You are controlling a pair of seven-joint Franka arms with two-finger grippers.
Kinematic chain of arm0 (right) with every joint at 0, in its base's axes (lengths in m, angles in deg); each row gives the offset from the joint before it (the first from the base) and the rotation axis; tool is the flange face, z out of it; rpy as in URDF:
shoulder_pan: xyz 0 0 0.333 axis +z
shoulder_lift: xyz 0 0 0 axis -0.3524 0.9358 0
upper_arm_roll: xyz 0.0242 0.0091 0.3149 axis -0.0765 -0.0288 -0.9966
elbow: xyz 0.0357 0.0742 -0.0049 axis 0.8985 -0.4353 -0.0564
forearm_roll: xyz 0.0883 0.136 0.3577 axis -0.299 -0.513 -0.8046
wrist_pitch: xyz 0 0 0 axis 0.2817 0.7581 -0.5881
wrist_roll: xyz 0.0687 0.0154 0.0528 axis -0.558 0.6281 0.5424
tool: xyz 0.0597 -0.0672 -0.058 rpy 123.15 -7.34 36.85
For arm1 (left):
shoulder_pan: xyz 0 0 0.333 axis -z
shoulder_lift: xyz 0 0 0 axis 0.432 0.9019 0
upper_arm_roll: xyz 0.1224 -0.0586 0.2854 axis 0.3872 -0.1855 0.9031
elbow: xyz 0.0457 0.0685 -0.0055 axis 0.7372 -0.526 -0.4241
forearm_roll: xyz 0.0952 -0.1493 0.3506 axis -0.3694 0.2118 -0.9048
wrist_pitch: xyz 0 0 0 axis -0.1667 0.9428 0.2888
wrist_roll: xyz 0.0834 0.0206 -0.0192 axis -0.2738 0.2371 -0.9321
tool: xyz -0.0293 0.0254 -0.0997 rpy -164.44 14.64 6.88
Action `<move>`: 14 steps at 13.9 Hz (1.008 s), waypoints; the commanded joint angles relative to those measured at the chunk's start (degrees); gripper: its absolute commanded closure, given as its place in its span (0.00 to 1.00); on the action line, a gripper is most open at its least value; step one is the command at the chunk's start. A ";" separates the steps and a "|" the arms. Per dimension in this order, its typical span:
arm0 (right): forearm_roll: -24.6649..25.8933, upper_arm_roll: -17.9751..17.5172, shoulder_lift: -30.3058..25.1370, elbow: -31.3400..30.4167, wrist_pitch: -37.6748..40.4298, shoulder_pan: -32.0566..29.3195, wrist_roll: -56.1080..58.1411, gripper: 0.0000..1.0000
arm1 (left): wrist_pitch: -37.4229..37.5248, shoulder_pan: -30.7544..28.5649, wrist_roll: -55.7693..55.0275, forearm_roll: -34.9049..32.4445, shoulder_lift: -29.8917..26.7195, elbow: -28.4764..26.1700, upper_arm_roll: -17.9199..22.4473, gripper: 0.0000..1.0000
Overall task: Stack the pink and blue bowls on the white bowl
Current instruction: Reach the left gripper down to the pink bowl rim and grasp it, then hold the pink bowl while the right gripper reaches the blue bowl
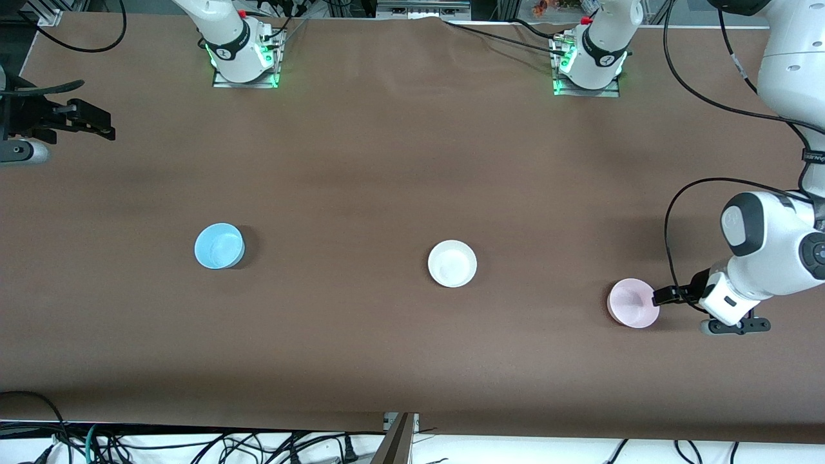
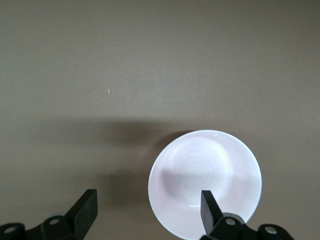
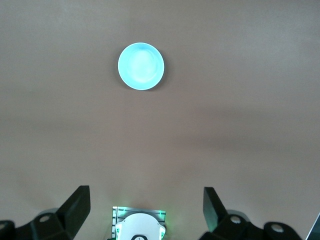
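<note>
Presently: three bowls spaced along a brown table [image 1: 387, 161], none stacked.

Largest first, the left arm reaches low at its own end of the table; the left gripper [image 2: 148, 210] stands with fingers spread, one finger [image 2: 209, 207] over the pink bowl's interior, the other outside its rim, nothing pinched. The right arm waits, raised at its own end of the table, the right gripper [image 3: 145, 207] spread wide and holding nothing. The blue bowl [image 1: 219, 245] sits upright toward the right arm's end. The white bowl [image 1: 452, 263] sits between it and the pink bowl [image 1: 633, 302], well apart from both.
</note>
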 commanded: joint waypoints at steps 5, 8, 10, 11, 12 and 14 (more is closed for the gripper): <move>0.30 -0.11 2.26 0.11 -1.94 0.03 0.11 0.00 | -3.58 1.03 -6.59 -8.28 1.64 -2.04 0.42 0.15; -0.14 0.24 4.89 0.11 -1.85 -0.50 0.63 0.00 | -3.58 1.83 -8.63 -8.82 1.72 -2.04 0.42 0.22; 0.04 0.33 5.25 0.11 -2.20 -1.29 0.90 0.00 | -3.58 1.92 -8.72 -8.82 1.72 -2.04 0.33 0.28; 0.39 0.24 5.34 0.11 -2.38 -1.29 0.90 0.00 | -3.58 1.83 -8.72 -8.82 1.81 -2.04 0.33 0.32; 0.48 0.33 5.51 0.11 -2.38 -1.29 0.90 0.00 | -3.58 1.83 -8.63 -8.90 1.99 -2.04 0.33 0.35; 0.57 0.33 6.12 0.02 -2.81 -1.82 0.90 0.00 | -3.58 1.83 -8.54 -8.99 1.99 -2.13 0.42 0.41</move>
